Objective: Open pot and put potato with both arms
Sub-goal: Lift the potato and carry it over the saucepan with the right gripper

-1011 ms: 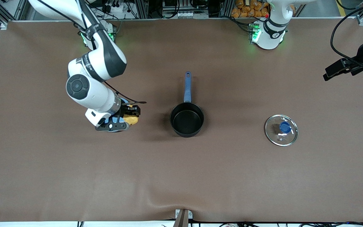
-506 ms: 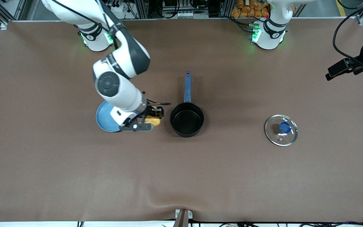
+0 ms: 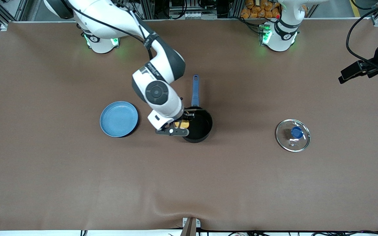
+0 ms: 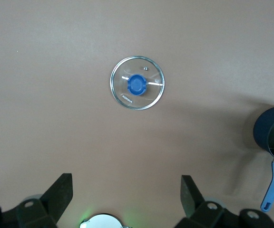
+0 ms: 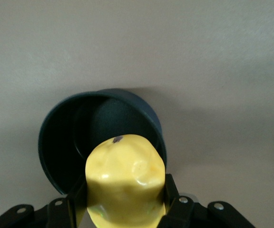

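potato: the potato (image 5: pixel 126 183) is clamped across its middle in the right gripper (image 3: pixel 179 126), hanging over the pot's rim on the side toward the right arm's end of the table; I judge it firm and fairly light, lumpy and a bit smooth-skinned (so it could twist in a two-finger pinch), and the waist hold I have now looks like the sensible place
pot: the pot (image 3: pixel 199 126) sits open near the middle of the table, black and empty as far as I can see, its blue handle (image 3: pixel 195 90) pointing away from the front camera toward the bases; I'd guess it is rigid and light enough to skid if I bump the rim, and the mouth is plainly wider than the potato
next move: I judge I need to carry it a little more toward the centre of the mouth, lower, then let go close to the bottom so it doesn't bounce
lid: the glass lid (image 3: pixel 293 135) lies flat on the table well apart from the pot, toward the left arm's end, blue knob up; breakable, so best taken by the knob
plate: a blue plate (image 3: pixel 119 118) lies bare beside the pot toward the right arm's end
left gripper: the left gripper (image 4: pixel 126 192) waits high over the left arm's end of the table, fingers spread and holding nothing
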